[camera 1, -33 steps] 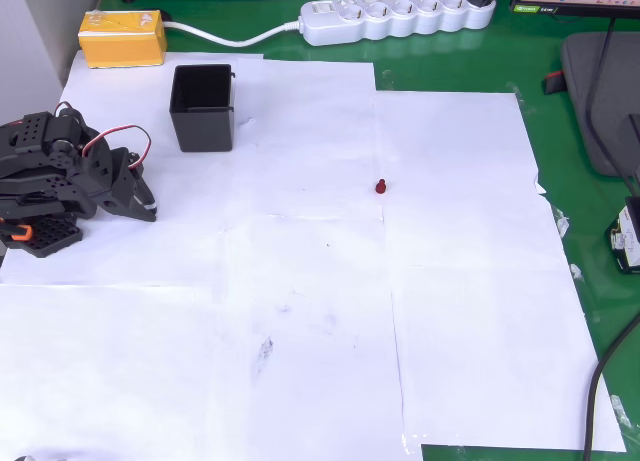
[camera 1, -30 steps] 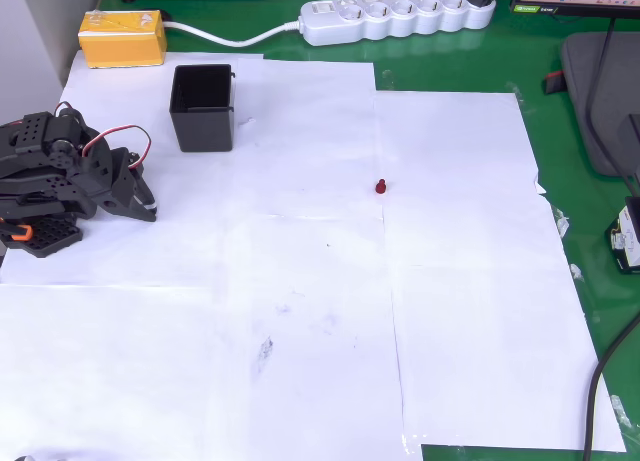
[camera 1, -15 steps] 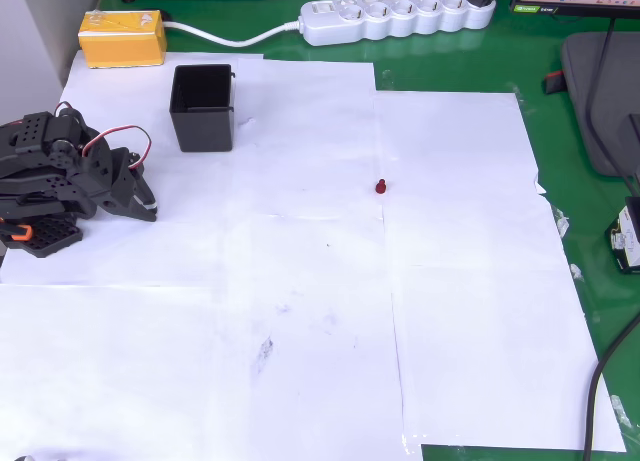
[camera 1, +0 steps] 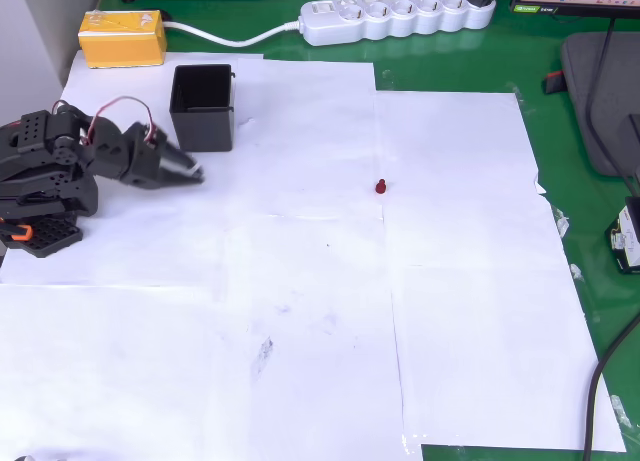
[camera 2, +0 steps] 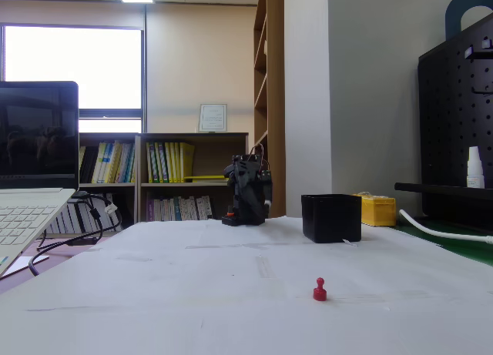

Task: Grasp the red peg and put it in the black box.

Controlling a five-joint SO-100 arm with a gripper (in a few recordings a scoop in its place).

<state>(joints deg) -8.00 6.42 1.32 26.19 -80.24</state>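
**Peg lies well right of the claw**

In the overhead view your claw (camera 1: 188,171) sits just below the black box (camera 1: 203,106), its tips drawn to a narrow point and holding nothing. The red peg (camera 1: 381,187) stands on the white paper on the bench (camera 1: 300,331), well apart to the claw's right and slightly lower in the picture. It looks upright in the fixed view, head up (camera 2: 320,289), so you will likely need to reach across and come down from above.

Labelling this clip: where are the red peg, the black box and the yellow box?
red peg (camera 1: 381,187), overhead view, on its rounded head.
black box (camera 1: 203,127), overhead view, on its front wall.
yellow box (camera 1: 121,44), overhead view, on its side face.
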